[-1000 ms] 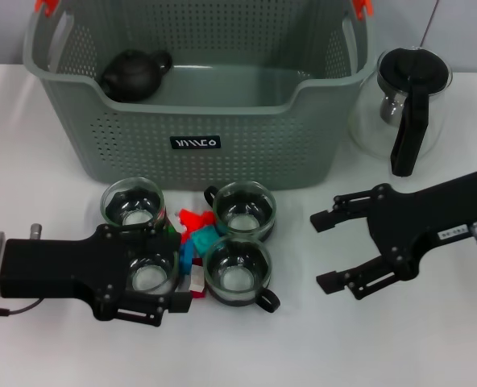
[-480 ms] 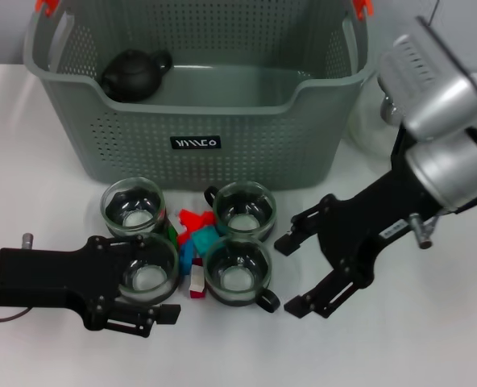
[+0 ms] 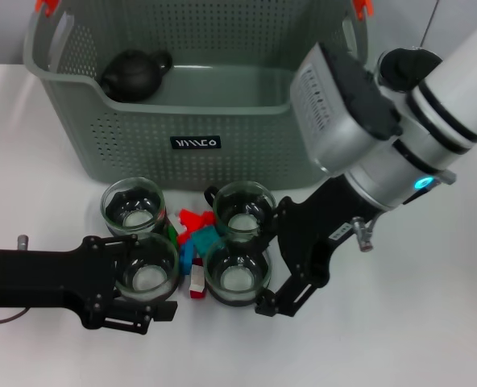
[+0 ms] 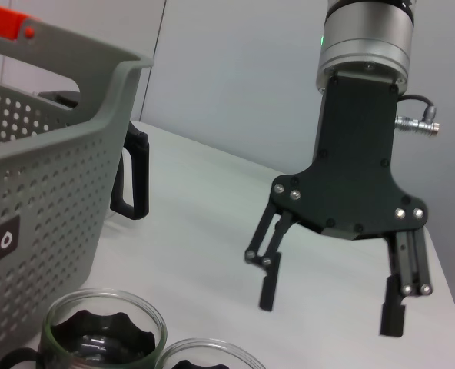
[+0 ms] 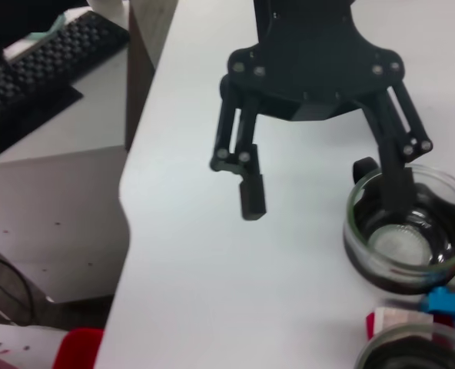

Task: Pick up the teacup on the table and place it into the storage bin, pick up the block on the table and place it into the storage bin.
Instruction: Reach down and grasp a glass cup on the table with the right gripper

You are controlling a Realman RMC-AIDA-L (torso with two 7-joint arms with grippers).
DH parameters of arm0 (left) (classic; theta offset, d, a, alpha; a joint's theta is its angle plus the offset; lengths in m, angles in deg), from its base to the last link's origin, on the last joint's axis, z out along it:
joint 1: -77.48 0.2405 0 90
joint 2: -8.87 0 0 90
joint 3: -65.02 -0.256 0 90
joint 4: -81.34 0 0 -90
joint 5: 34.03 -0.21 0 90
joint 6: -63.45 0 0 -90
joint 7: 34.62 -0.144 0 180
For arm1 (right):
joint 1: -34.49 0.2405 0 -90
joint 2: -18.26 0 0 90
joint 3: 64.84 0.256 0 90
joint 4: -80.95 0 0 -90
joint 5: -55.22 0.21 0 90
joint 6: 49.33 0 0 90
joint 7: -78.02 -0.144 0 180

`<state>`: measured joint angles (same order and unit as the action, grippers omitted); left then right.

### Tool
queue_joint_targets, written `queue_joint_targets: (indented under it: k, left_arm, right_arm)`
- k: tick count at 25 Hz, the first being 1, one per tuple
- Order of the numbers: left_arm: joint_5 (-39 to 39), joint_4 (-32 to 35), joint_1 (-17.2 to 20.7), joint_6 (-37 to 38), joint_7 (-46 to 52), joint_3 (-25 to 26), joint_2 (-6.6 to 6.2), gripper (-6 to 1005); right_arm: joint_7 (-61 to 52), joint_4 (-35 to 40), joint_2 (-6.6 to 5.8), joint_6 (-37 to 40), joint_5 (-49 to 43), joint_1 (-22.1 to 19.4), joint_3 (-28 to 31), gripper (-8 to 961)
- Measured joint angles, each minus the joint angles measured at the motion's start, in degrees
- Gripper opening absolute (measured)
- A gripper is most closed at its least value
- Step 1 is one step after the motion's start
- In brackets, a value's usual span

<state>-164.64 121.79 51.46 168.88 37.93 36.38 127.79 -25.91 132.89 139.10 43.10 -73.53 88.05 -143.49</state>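
Four clear glass teacups with dark bases stand clustered on the white desk just in front of the storage bin. The front-left teacup (image 3: pixel 147 270) sits below the spread fingers of the black left gripper (image 3: pixel 139 278), which reaches in from the desk's left edge; one finger passes above the cup, the other lies in front of it, the jaws wide and not closed on the glass. The front-right teacup (image 3: pixel 237 272) stands just beside the black right gripper (image 3: pixel 277 262), whose fingers are wide apart and point toward the cup from the right. The two rear teacups (image 3: pixel 134 202) stand nearest the bin wall. Among the four cups lies a small heap of coloured blocks (image 3: pixel 195 236), red, teal, blue and white. The large grey-green perforated storage bin (image 3: pixel 198 137) occupies the far middle of the desk and holds a dark round teapot (image 3: pixel 132 74) in its far left corner. A glass pitcher (image 3: pixel 406 66) with a black handle stands right of the bin, partly hidden by the right arm.
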Motion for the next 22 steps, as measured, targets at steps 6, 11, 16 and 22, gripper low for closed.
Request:
queue_joint_targets:
  k: [6,11,16,22]
  left_arm:
    - [0.0,0.25,0.2,0.0,0.02,0.67,-0.05,933]
    - [0.0,0.66,0.39,0.08,0.04,0.74,-0.09,933]
    - [0.01,0.68,0.46,0.06,0.04,0.78,-0.09,933]
    - [0.01,0.68,0.45,0.04,0.04,0.78,-0.09,933]
  right_arm:
    - [-0.25,-0.25,0.0,-5.05,1.44,-0.14,-5.66,924]
    - [-1.33,-0.34,0.08,-8.22,1.48,0.04,-9.4,924]
    - [-3.35,-0.14,0.1,-11.62,2.05,0.22,-14.51,924]
    - [-4.18,-0.02,0.18,-13.84,3.49,0.36,-18.55,925]
